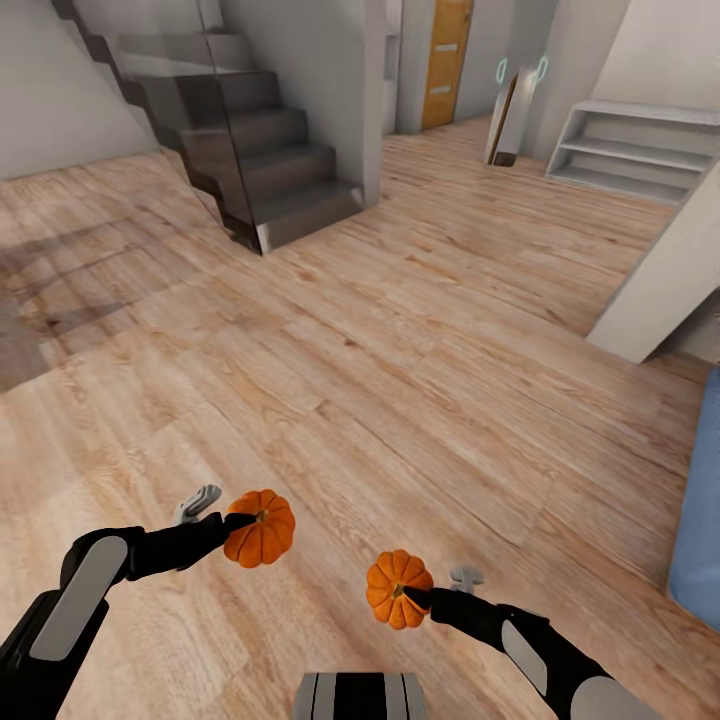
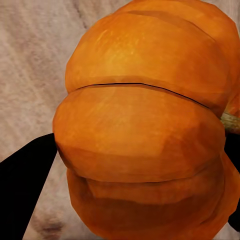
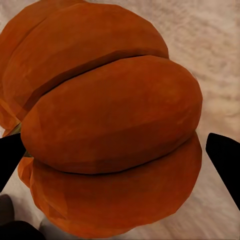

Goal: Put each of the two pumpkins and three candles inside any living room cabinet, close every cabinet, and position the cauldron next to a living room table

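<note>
Each of my grippers carries an orange ribbed pumpkin above the light wood floor. My left gripper (image 1: 240,522) is shut on one pumpkin (image 1: 260,529) at the lower left of the head view. The left wrist view has that pumpkin (image 2: 140,130) up close, with a black finger (image 2: 25,185) beside it. My right gripper (image 1: 410,595) is shut on the other pumpkin (image 1: 397,588) at the lower middle. Close up in the right wrist view, this pumpkin (image 3: 110,125) sits between two black fingertips (image 3: 225,160). Candles, cabinet and cauldron are out of view.
A grey staircase (image 1: 250,150) with a glass panel rises at the upper left. An orange door (image 1: 447,60) stands far back. White shelves (image 1: 630,150) sit at the upper right, with a pale wall block (image 1: 660,290) nearer. A blue object (image 1: 700,500) is at the right edge.
</note>
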Motion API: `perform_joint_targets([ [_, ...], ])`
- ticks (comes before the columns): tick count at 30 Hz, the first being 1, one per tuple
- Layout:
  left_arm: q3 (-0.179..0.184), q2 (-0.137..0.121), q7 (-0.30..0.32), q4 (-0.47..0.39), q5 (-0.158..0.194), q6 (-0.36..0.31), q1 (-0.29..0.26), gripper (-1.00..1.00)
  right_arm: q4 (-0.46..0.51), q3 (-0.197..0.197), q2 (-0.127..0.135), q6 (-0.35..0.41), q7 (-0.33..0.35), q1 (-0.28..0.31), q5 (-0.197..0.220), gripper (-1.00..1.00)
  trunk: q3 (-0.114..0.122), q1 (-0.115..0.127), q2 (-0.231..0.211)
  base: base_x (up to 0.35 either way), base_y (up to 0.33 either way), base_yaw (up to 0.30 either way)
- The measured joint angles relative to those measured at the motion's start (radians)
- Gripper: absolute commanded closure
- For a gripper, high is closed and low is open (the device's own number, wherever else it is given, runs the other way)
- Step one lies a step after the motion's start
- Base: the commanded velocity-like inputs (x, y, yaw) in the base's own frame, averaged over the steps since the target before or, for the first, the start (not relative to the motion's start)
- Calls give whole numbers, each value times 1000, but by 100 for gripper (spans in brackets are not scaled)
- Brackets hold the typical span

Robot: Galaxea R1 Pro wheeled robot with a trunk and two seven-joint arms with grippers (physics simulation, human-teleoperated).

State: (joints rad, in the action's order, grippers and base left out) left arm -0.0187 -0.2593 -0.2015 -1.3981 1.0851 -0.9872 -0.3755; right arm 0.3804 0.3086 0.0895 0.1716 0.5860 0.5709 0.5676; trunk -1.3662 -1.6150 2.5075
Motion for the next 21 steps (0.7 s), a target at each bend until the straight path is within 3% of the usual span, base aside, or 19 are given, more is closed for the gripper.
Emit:
perform_joint_targets([
  [21, -5, -1, -3, 3, 0, 1, 0, 100, 1, -10, 2, 13, 10, 0, 15, 100, 81, 9, -5, 0, 0, 0],
])
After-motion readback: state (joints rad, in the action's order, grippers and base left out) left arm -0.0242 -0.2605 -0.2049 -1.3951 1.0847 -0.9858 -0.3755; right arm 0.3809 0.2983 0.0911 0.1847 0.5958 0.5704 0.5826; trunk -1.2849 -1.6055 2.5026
